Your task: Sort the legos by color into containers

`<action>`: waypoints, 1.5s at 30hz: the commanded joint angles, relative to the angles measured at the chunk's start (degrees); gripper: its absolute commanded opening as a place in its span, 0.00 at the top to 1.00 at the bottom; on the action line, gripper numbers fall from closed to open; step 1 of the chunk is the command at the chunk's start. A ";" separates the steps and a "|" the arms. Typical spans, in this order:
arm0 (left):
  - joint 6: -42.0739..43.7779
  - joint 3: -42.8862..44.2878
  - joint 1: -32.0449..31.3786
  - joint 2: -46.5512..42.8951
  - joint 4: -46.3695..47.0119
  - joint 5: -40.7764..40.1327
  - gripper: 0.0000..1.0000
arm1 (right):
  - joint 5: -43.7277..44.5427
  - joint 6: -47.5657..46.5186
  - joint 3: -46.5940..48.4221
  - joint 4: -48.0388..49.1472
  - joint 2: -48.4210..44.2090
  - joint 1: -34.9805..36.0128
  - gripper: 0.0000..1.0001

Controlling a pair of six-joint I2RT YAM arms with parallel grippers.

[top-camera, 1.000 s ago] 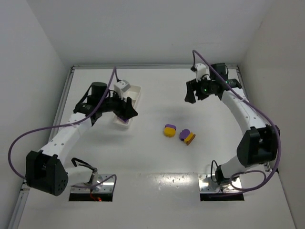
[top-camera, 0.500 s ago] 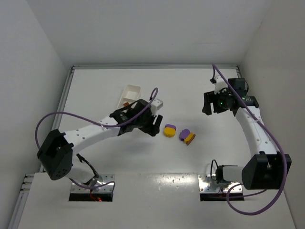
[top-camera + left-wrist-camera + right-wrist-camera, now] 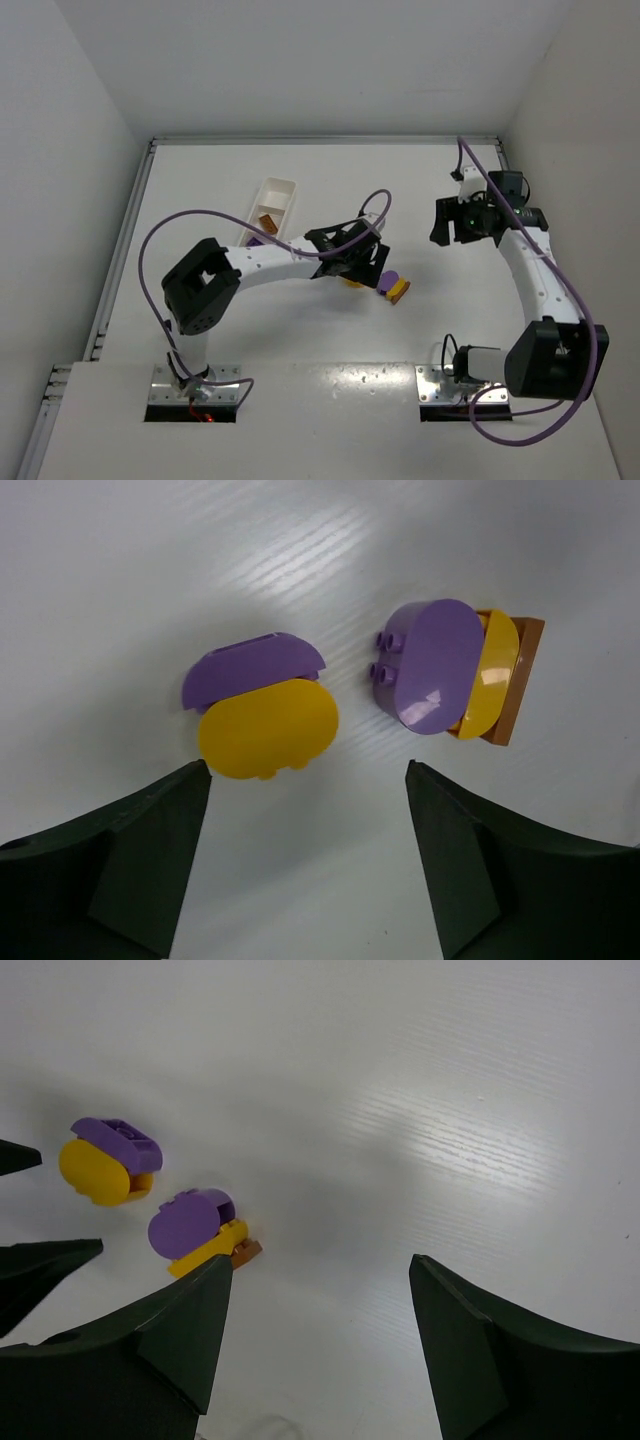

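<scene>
Risk, tray: the tray (image 3: pixel 283 186) sits at the far left of the surface (image 3: pixel 300 340), well apart from the loose legos. I expect a long carry for each one, and a weak pinch could drop a block short of its compartment.
Risk, arms: both arms point towards the same small group, so if I drive both in they could clash.
Risk, mixed colours: the yellow block (image 3: pixel 268 728) lies against a purple block (image 3: pixel 250 662), and I cannot tell if they are clipped together. A grab could lift both and put two colours in one compartment.
Risk, cluster: the second purple block (image 3: pixel 430 665), a yellow sliver (image 3: pixel 492 670) and a brown-orange plate (image 3: pixel 522 685) touch each other, so a finger could shove them about.
Left arm (image 3: pixel 270 262): stretched low across the middle, wrist over the yellow and purple pair.
Right arm (image 3: pixel 535 275): bent up at the right side, wrist aimed left.
Left hand (image 3: pixel 308 770): wide, empty, just near of the pair.
Right hand (image 3: pixel 322 1260): wide, empty, well apart from the blocks.
</scene>
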 commanded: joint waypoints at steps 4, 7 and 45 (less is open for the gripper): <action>-2.01 3.27 -1.49 1.65 -0.67 -1.18 0.06 | -3.91 -0.12 -0.91 2.24 0.04 -2.34 0.28; -2.01 3.27 -1.49 2.18 -0.67 -1.70 0.04 | -6.54 -0.12 -0.91 2.25 1.09 -3.40 0.28; -4.12 5.47 2.02 10.09 -1.19 -2.85 0.36 | -15.77 -3.29 -0.38 1.72 6.20 -10.08 0.28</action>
